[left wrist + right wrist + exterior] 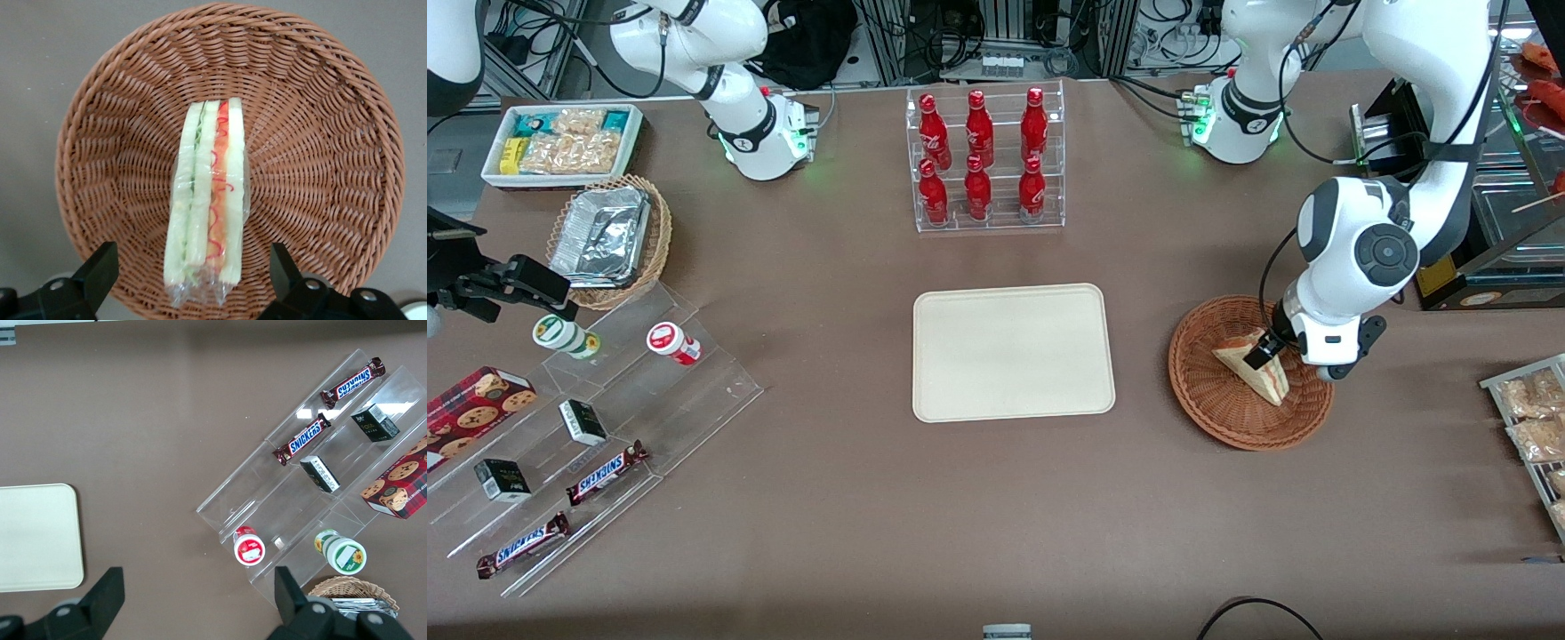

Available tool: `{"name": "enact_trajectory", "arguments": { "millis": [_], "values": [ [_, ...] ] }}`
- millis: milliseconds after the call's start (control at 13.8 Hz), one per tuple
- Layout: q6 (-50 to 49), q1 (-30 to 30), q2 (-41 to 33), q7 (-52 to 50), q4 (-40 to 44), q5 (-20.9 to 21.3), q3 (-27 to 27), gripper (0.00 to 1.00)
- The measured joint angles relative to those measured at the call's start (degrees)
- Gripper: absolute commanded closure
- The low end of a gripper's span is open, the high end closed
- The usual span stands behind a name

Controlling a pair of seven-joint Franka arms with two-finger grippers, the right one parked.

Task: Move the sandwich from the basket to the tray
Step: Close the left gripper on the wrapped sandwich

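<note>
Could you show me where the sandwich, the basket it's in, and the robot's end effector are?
sandwich [207, 200]: left wrist view, on its layered cut edge.
basket [320, 120]: left wrist view, on its woven inner wall.
end effector [1261, 354]: front view, between its open fingertips, over the sandwich.

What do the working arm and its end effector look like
The left arm is glossy white with dark grey joint caps and bands; a black cable loops beside its wrist, and its base glows green. Its end effector, over the basket by the sandwich, has two black wedge-shaped fingers, standing open.
</note>
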Motion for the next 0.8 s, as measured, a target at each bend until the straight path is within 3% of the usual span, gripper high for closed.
{"name": "enact_trajectory", "arguments": {
  "millis": [291, 364, 436, 509, 800],
  "values": [
    [3.31, 0.0, 2.92, -0.28, -0.43, -0.01, 0.0, 0.02],
    [3.88, -0.01, 3.53, -0.3, -0.43, -0.01, 0.0, 0.27],
    [4.35, -0.01, 4.03, -0.34, -0.43, -0.01, 0.0, 0.64],
    [4.47, 0.0, 4.33, -0.63, -0.43, -0.05, 0.0, 0.86],
    [4.52, -0.01, 4.43, -1.11, 0.0, -0.05, 0.0, 0.89]
  ]
}}
